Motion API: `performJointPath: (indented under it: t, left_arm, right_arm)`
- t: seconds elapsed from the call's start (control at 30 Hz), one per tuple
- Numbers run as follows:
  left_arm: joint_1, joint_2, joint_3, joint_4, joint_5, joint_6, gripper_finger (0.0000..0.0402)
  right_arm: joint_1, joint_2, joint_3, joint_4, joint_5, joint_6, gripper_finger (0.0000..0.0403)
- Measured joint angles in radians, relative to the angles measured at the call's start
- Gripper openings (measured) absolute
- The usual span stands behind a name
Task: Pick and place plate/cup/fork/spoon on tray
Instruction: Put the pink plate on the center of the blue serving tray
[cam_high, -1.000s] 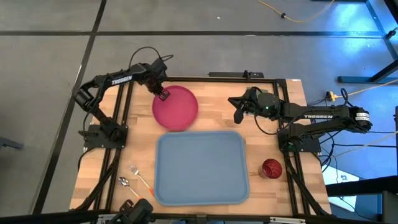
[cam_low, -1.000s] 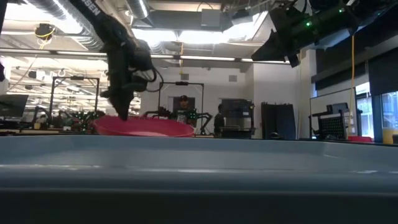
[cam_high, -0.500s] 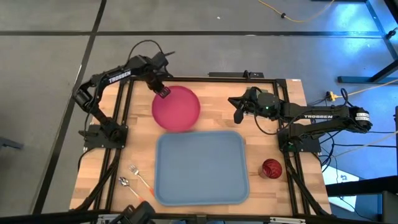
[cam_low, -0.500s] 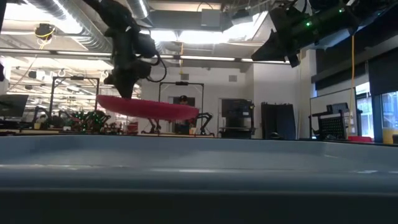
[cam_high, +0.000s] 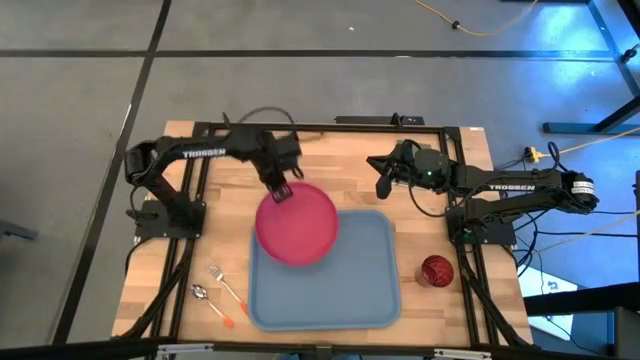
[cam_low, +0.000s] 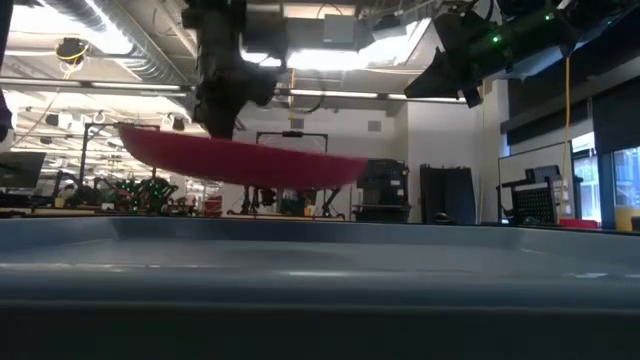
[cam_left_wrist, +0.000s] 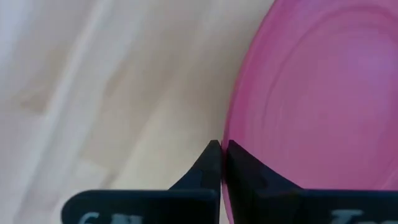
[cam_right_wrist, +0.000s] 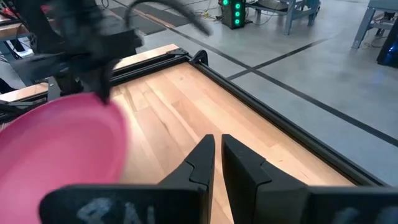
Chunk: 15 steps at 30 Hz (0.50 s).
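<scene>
My left gripper (cam_high: 280, 192) is shut on the pink-red plate (cam_high: 296, 223), which hangs in the air over the far left corner of the light blue tray (cam_high: 350, 290). The plate also shows in the low view (cam_low: 240, 160), the left wrist view (cam_left_wrist: 317, 106) and the right wrist view (cam_right_wrist: 56, 149). My right gripper (cam_high: 383, 187) waits shut and empty above the table's far right part. The dark red cup (cam_high: 436, 270) stands on the table right of the tray. The fork (cam_high: 226, 286) and spoon (cam_high: 210, 302) lie flat on the table left of the tray. My left gripper pinches the plate's rim (cam_left_wrist: 227, 140) at its far left edge between its two fingers, one finger inside the rim and one outside. The fingers come from above and the far left, slanting down. The plate is lifted clear, tilted a little, its right side lower (cam_low: 340, 175).
A black frame (cam_high: 400, 126) runs along the table's far edge and sides. Bare wood (cam_high: 330, 160) lies between the two arms at the far side. The tray's raised rim (cam_low: 320, 235) fills the low view's foreground.
My left gripper has lifted the plate off the table and carried it toward the near and right edges, to above the tray's far left corner. The plate has gone from lying flat to hanging clear, slightly tilted. My right arm has kept still.
</scene>
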Motion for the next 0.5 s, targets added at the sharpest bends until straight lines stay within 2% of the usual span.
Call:
performJointPath:
  t: [0.27, 0.5]
  left_arm:
    - [-0.239, 0.020, 0.001, 0.172, -0.113, -0.156, 0.0000]
    - [-0.354, 0.102, 0.001, 0.260, -0.118, -0.231, 0.0000]
  right_arm:
    - [0.000, -0.006, 0.000, 0.008, 0.000, -0.003, 0.0035]
    - [0.000, -0.047, -0.001, 0.009, 0.000, -0.043, 0.0035]
